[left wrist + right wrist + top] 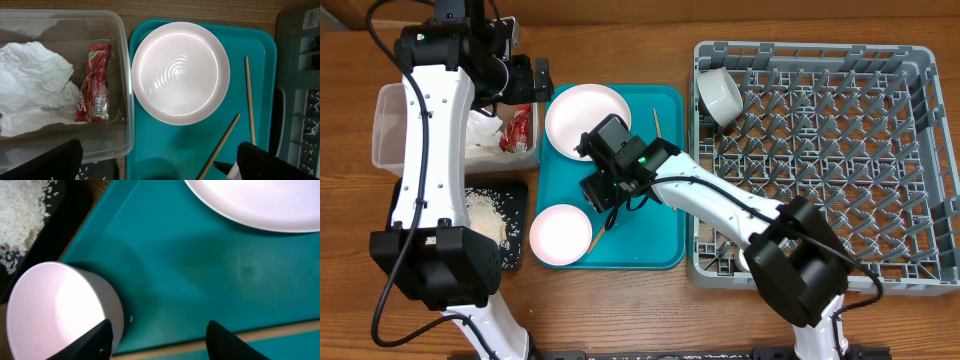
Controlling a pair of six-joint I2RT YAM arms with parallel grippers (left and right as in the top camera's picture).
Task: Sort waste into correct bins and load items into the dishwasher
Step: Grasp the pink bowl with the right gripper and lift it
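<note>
Here, R pincer (159,330), part open, hovers over chopstick (300,327); its long axis runs finger to finger, bowl (55,310) close beside.

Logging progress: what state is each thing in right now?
Napkin, in clear tub.
Wrapper, in clear tub.
Rice, in black tray.
Plate, empty, on teal tray.
Small bowl, empty, on teal tray.
Chopsticks, loose on teal tray.
White bowl, tipped in dish rack.
Left gripper, open.
Right gripper, open.

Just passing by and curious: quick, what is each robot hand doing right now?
Left gripper: open, holding nothing.
Right gripper: open, holding nothing.
</note>
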